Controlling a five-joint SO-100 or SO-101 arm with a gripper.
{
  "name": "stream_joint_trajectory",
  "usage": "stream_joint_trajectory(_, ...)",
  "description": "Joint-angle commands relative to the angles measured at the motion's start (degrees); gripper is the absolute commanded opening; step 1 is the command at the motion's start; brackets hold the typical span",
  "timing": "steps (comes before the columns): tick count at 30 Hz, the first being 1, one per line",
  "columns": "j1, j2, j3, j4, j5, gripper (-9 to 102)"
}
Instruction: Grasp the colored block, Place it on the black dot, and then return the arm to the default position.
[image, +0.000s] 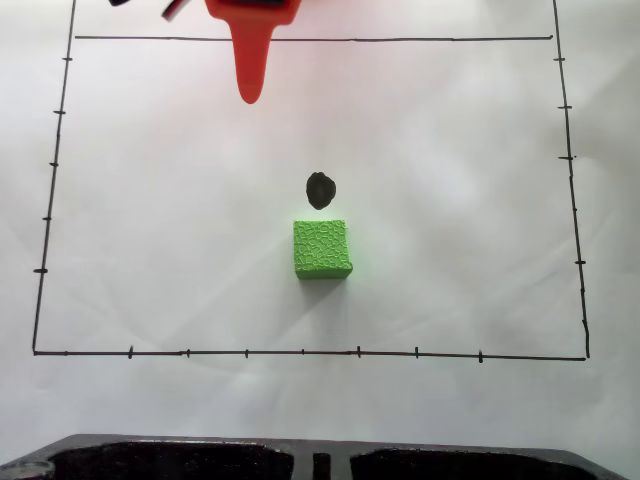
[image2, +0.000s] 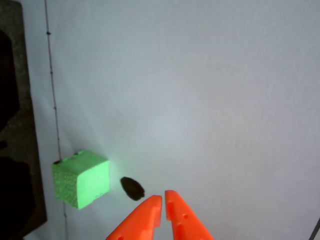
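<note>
The colored block (image: 321, 249) is sitting on the white paper (image: 180, 200) that covers the table, roughly midway between the left and right drawn border lines (image: 575, 200) in the fixed view and nearer the bottom line than the top one. It is lying just below the black dot (image: 320, 189), close beside it but with a sliver of bare paper between them, so it is not yet covering its target.

The claw (image2: 163, 200) is hanging above the paper with nothing in it. In the wrist view its two orange tips are standing almost together, only a thin slit showing between them, so it is reading as clenched and empty. In the fixed view the orange tip (image: 250, 70) is pointing down from the top edge of the frame, just past the upper border line, well apart from the block.

Judging from this layout, the grasp is still to come: the claw would need to spread before descending over the block. Because the block is resting so near the dot, the carry should be very short, and the main risk is nudging the block sideways during the approach.
</note>
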Motion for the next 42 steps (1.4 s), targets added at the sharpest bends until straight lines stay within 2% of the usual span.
stream_joint_trajectory(1,0.18,0.70,-0.26,-0.70,-0.26,0)
stream_joint_trajectory(27,-0.18,-2.37,-1.05,-2.64,-1.58,0)
stream_joint_trajectory(32,-1.76,-10.02,-5.98,-5.80,-1.32,0)
stream_joint_trajectory(42,-6.15,-35.60,-24.52,-8.35,7.82,0)
